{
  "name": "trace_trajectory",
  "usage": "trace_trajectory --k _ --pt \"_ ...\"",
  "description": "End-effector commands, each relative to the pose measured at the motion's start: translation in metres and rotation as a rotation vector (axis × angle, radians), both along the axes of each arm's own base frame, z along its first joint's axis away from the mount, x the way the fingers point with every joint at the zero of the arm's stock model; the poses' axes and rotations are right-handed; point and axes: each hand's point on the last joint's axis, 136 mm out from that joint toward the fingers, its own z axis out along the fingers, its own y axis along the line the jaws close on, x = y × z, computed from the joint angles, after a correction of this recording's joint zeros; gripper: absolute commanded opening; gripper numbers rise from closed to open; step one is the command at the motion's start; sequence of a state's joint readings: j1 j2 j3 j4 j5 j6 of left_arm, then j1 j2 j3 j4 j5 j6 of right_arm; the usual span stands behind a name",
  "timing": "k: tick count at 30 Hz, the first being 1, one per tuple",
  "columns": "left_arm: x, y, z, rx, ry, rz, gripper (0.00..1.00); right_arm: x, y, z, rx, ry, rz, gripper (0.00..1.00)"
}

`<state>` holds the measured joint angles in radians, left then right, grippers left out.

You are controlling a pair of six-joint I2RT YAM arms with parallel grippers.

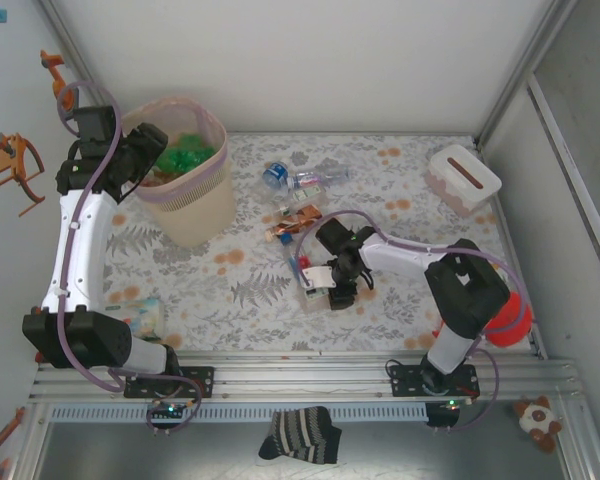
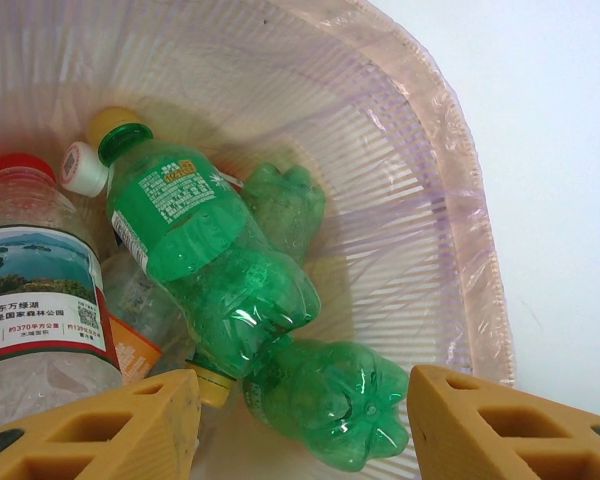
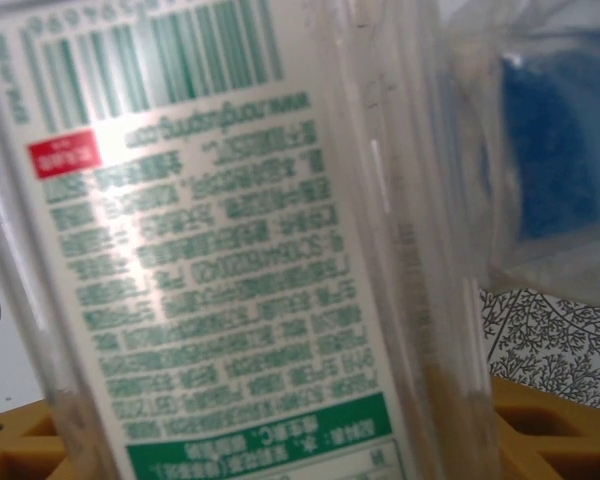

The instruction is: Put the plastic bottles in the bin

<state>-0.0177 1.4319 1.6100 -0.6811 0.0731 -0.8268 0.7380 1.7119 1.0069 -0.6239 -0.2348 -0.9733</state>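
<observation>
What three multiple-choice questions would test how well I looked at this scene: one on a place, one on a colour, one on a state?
1. Where on the table does the pink bin stand, seen from above?
A. far left corner
B. centre
C. near right corner

2. What colour are the topmost bottles in the bin?
A. blue
B. green
C. black

3. How is the left claw?
A. shut on a bottle
B. resting on the table
C. open and empty above the bin

Answers:
1 A: the top view shows it at the table's far left.
2 B: the left wrist view looks down on green bottles.
3 C: its yellow fingers stand apart with nothing between them, and the bin's inside lies below.
</observation>
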Motion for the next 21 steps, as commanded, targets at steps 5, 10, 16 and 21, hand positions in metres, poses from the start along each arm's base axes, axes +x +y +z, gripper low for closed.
trace_trajectory --k 5,10,16,21 --pt "-0.007 -0.001 0.007 -0.028 -0.011 -0.004 0.57 -0.002 0.0 0.0 0.019 0.012 -0.036 0.56" --pt "-0.005 -0.006 0.011 -0.031 -0.032 -0.034 0.57 -0.001 -0.003 0.017 0.029 -0.019 -0.057 0.55" --pt "-0.003 -0.026 0.024 -0.007 -0.114 -0.192 0.61 0.007 -0.013 0.053 0.037 -0.128 -0.073 0.55" --pt "-0.003 -0.063 0.047 -0.016 -0.256 -0.443 0.7 0.021 -0.014 0.096 0.082 -0.28 -0.066 0.54"
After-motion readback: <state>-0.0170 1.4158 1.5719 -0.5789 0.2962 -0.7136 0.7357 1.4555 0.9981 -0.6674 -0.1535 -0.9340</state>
